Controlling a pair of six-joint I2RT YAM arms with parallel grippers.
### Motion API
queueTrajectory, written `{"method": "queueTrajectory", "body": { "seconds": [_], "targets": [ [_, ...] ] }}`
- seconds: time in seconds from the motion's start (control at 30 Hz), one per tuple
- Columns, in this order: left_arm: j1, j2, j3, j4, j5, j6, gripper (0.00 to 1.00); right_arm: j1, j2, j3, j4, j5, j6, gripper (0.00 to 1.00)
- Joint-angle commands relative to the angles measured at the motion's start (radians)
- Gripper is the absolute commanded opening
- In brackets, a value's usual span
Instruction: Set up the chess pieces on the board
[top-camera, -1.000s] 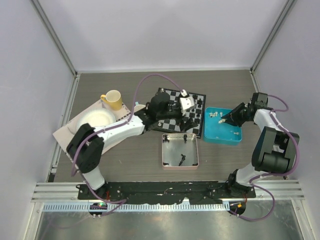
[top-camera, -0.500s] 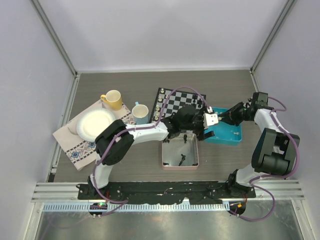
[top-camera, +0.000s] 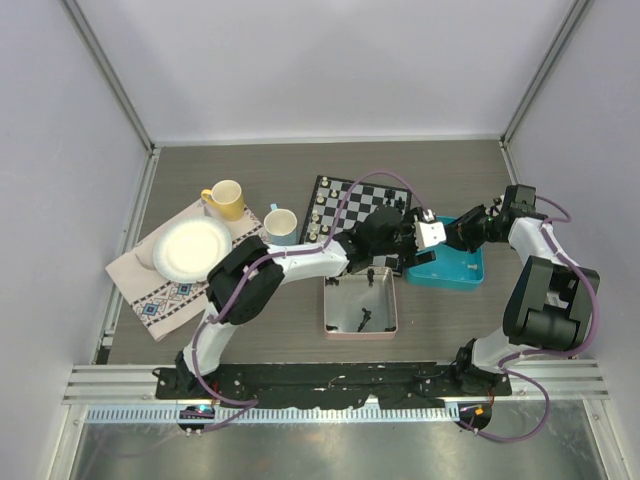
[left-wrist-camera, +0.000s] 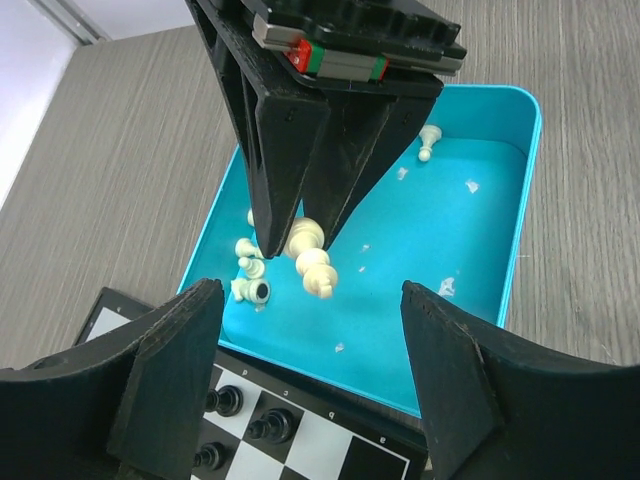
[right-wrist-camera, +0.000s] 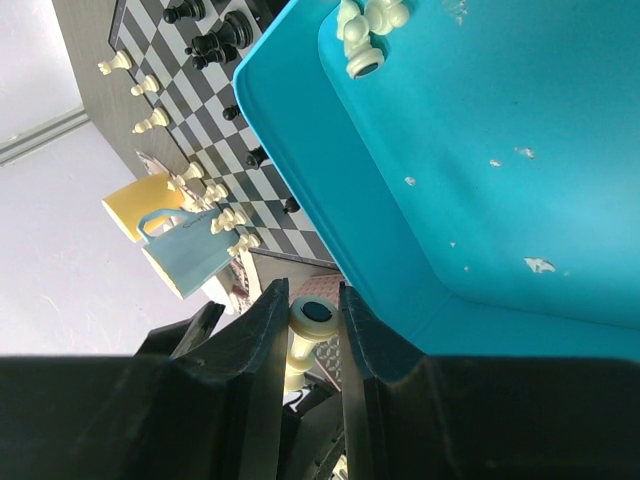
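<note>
The chessboard (top-camera: 345, 205) lies mid-table with off-white pieces (top-camera: 316, 222) along its left edge and black pieces (left-wrist-camera: 228, 401) near its right edge. My right gripper (top-camera: 453, 234) is shut on an off-white piece (right-wrist-camera: 313, 320), also visible in the left wrist view (left-wrist-camera: 312, 258), and holds it over the blue tray (top-camera: 462, 268). Several more off-white pieces (left-wrist-camera: 249, 272) lie in that tray. My left gripper (top-camera: 432, 236) is open and empty at the tray's left edge, facing the right gripper (left-wrist-camera: 300, 238), its fingers (left-wrist-camera: 165, 370) wide apart.
A pink tray (top-camera: 334, 318) in front of the board holds a few black pieces (top-camera: 363, 320). A blue cup (top-camera: 281, 226) and a yellow cup (top-camera: 225, 200) stand left of the board. A white plate (top-camera: 193, 250) rests on a patterned cloth at the left.
My left arm has swung right from over the board to the blue tray's left edge. My right gripper has stayed over the tray, holding an off-white piece.
</note>
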Motion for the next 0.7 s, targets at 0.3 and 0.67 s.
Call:
{"method": "queueTrajectory", "body": {
  "seconds": [0.3,0.67],
  "targets": [
    [-0.015,0.056,0.098,0.040,-0.042,0.045,0.60,-0.001,-0.042,0.024,-0.003,-0.033,0.020,0.12],
    [-0.018,0.060,0.101,0.030,-0.047,0.045,0.16,-0.001,-0.044,0.021,0.005,-0.041,0.026,0.12]
  ]
}}
